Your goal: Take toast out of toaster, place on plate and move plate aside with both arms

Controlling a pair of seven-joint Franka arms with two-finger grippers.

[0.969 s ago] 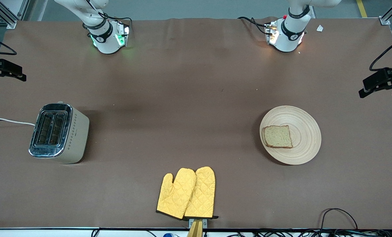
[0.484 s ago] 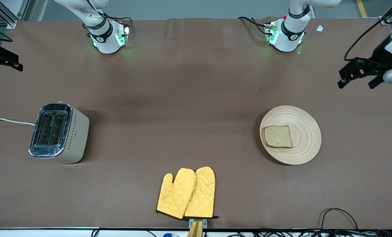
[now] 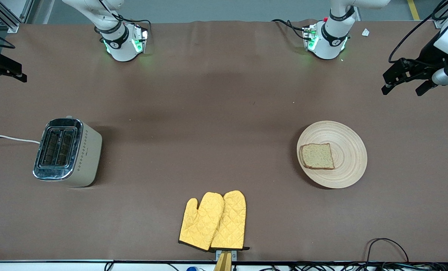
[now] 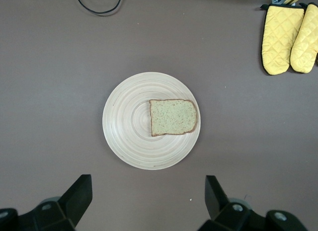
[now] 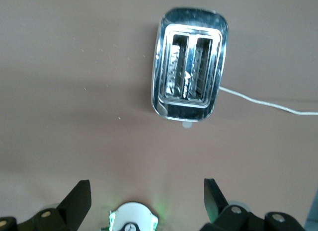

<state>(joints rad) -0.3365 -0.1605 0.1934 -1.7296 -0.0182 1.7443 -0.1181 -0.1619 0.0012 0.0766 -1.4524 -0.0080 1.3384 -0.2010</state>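
Brown table (image 3: 224,113) | left gripper (image 3: 403,80) wide open, empty | right gripper (image 3: 5,73) likewise

The plate (image 3: 344,165) is round, shallow and made of light wood with ring-shaped grain. It lies flat on the brown table, right of centre in the front view, toward the left arm's end. The toast (image 3: 317,156) is one squarish slice of pale white bread with a darker crust. It lies flat on the plate, off-centre, close to the rim that faces the middle of the table. In the left wrist view the plate (image 4: 129,136) sits mid-frame with the toast (image 4: 172,116) on it.
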